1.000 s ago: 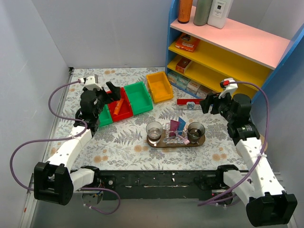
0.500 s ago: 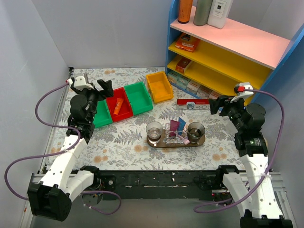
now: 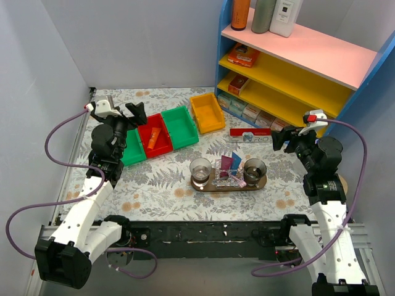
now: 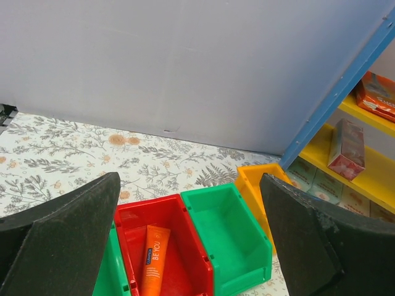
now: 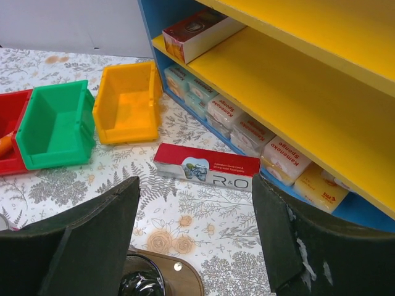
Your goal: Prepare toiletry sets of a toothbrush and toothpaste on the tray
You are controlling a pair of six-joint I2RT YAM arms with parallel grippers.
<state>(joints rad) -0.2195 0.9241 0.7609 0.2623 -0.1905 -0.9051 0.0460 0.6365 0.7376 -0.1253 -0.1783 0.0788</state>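
Dark-brown oval wooden tray (image 3: 245,187), lower centre, held magenta and blue toothpaste tubes (image 3: 227,162), seemingly grouped as sets; left pincer (image 4: 188,185) and right pincer (image 5: 195,182) gaped wide, empty.

Overhead: between the two cups (image 3: 200,170) on the tray (image 3: 216,187), toothpaste (image 3: 230,161) tubes poke up, but the clear jumble (image 3: 227,177) beneath is too small to make out. At twelve o'clock, three bottles (image 3: 263,13) lose their tops to the edge. The left arm (image 3: 92,194) covers part of the leftmost green bin (image 3: 133,154). Left wrist view: the orange tube (image 4: 152,259) runs off at six o'clock. Right wrist view: a dark cup (image 5: 143,282) and the tray rim are clipped at six o'clock, the red bin (image 5: 12,123) at nine.
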